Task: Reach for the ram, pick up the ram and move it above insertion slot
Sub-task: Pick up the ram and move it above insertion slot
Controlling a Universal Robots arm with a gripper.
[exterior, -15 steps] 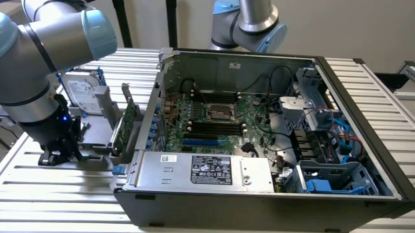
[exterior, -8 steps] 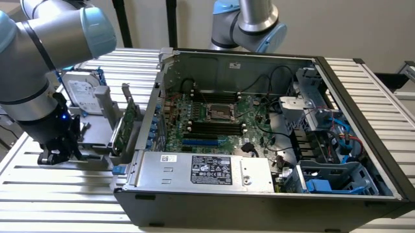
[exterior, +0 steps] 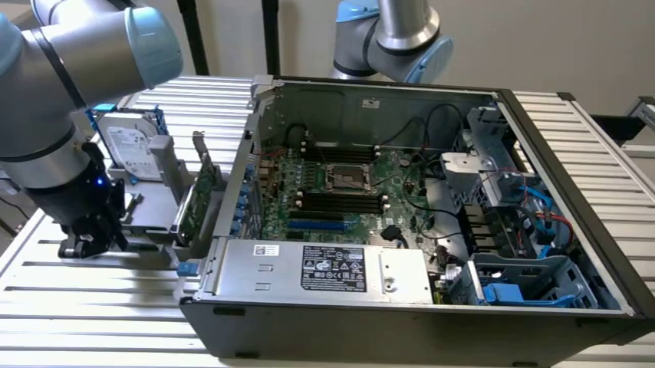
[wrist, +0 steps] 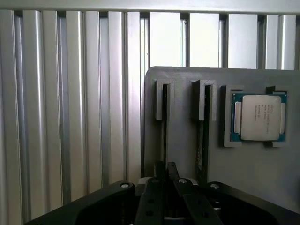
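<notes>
The gripper is down low on the exterior view's left, beside the open computer case. It sits right at the ram, a thin stick standing on edge in a grey holder (a square chip lies in the same holder). I cannot tell if it is squeezing.

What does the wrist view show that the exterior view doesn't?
Wrist view: a processor chip in its recess and a ram stick on edge in a slot of the grey holder. Exterior view: the open computer case, its motherboard, a hard drive and a green expansion card. Both: the gripper low at the holder, on the slatted metal table.
</notes>
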